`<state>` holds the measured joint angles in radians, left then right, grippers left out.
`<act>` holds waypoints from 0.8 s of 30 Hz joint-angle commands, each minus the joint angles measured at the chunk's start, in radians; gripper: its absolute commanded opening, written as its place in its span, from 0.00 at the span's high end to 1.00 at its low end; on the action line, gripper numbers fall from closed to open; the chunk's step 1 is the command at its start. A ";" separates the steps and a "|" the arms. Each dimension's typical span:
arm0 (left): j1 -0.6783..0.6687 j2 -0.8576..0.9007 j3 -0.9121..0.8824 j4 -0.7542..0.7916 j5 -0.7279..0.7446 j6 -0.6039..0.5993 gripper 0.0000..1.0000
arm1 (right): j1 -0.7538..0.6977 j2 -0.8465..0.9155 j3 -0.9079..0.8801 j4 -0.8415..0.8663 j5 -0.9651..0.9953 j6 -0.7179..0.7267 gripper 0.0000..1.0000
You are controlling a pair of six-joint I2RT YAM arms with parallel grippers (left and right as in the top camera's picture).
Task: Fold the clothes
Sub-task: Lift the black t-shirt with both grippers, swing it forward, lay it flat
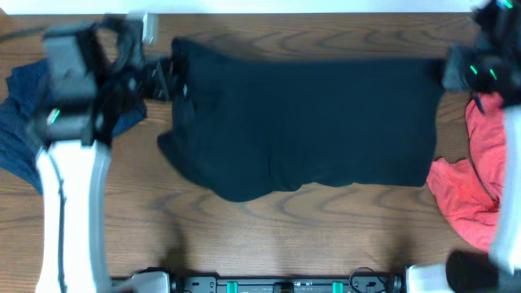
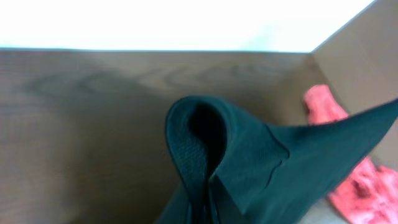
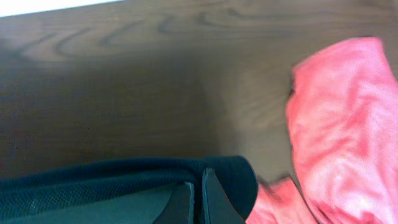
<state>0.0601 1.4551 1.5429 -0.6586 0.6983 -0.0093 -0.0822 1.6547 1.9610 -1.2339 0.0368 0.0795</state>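
The black shirt (image 1: 309, 122) hangs spread between my grippers above the middle of the wooden table, folded over on itself. My left gripper (image 1: 163, 79) is shut on its far left corner; in the left wrist view the black fabric (image 2: 249, 162) bunches up between my fingers, which are hidden by it. My right gripper (image 1: 452, 72) is shut on the far right corner, and in the right wrist view the black cloth (image 3: 124, 177) wraps around my closed fingertips (image 3: 199, 202). The navy garment (image 1: 20, 114) lies at the left edge. The coral-red garment (image 1: 472, 179) lies at the right edge.
The table's far edge meets a white wall (image 1: 326, 6). The coral-red garment also shows in the left wrist view (image 2: 360, 180) and in the right wrist view (image 3: 342, 124), close beside the shirt's right corner. Robot bases (image 1: 285, 283) sit along the near edge.
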 commanded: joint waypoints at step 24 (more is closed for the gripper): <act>0.122 0.207 0.243 -0.537 -0.023 -0.008 0.94 | -0.102 0.177 0.169 -0.237 0.153 0.061 0.99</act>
<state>0.1612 1.6241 1.8305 -1.0954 0.8383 -0.1795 -0.1310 1.7889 2.2112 -1.4349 -0.0120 0.1444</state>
